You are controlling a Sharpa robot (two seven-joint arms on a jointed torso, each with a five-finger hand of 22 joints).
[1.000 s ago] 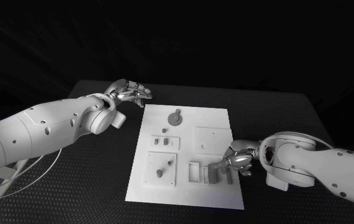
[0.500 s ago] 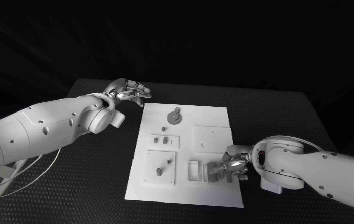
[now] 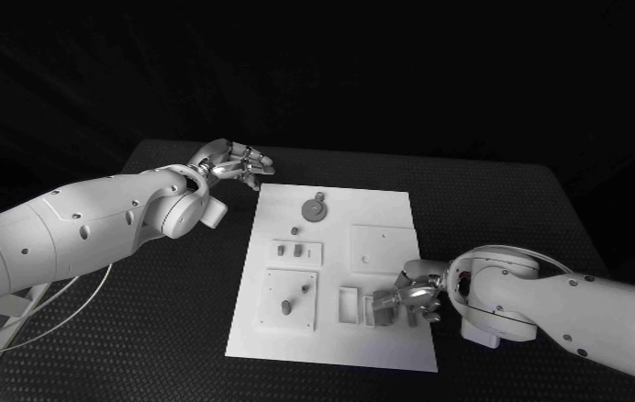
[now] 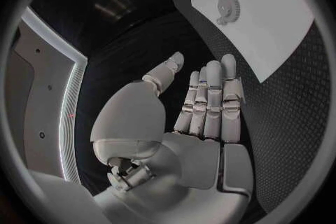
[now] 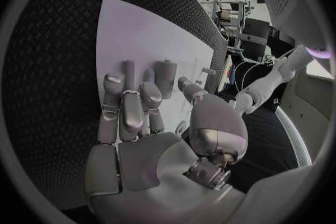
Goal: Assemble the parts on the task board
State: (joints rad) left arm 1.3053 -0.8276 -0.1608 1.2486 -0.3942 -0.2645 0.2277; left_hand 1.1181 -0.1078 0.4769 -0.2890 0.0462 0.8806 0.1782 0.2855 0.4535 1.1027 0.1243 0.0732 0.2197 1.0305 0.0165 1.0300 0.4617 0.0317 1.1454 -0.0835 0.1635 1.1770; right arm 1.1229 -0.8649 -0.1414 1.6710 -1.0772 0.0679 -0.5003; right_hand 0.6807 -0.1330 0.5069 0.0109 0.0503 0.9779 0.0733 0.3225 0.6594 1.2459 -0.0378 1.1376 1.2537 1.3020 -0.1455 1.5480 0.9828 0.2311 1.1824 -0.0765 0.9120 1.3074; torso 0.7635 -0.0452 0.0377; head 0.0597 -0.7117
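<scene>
Right hand over near-right slots of board; left hand idle off the far-left corner.

Board (image 3: 384, 214) lies at table centre. Right hand (image 3: 413, 296) hovers at about 5 o'clock on it, fingers (image 5: 126, 106) partly curled and unevenly spread, over the small upright parts (image 3: 384, 310); whether anything is pinched, cannot tell. Left hand (image 3: 236, 165) sits at 11 o'clock, just off the board, fingers (image 4: 210, 101) straight, side by side, holding nothing. Gear (image 3: 314, 211) lies flat at 12 o'clock. Judgement: parts look small, rigid, light, likely smooth plastic; take by opposite side faces with fingertips, low force, keep upright.

White task board (image 3: 384, 211), grey parts (image 3: 315, 210), black table (image 3: 490, 200).
</scene>
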